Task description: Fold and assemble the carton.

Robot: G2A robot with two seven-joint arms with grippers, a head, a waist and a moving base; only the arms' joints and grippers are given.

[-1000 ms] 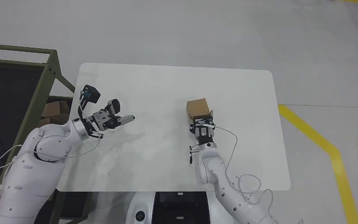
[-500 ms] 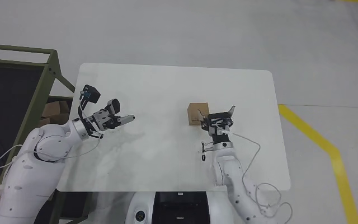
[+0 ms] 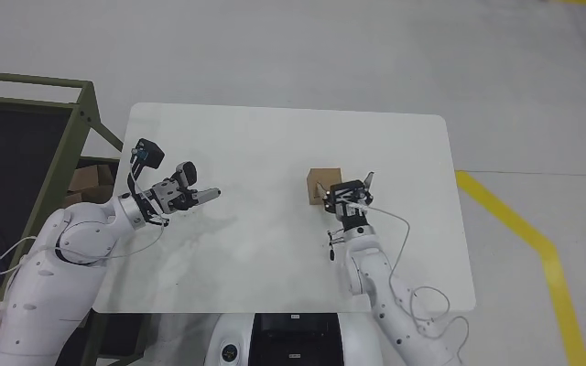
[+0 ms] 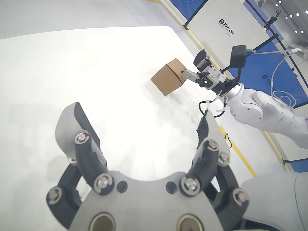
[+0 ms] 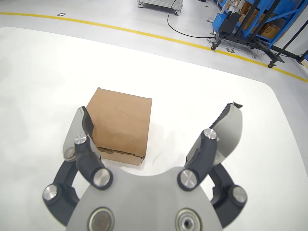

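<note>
Jaws: right jaws spread, one finger over the top of the carton, which sits closed at centre right of the table; left jaws released and empty over the table's left part, well apart. Risk: an off-centre push from that single finger may slide or turn the light carton, and its near seam, seemingly gaping, could spring. Green rack at the left edge; yellow floor line at right.

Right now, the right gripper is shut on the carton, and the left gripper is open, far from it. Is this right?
No. The right gripper is open, not shut: the right wrist view shows one finger over the carton and the other well clear of it. The left gripper is open, far from it.
</note>
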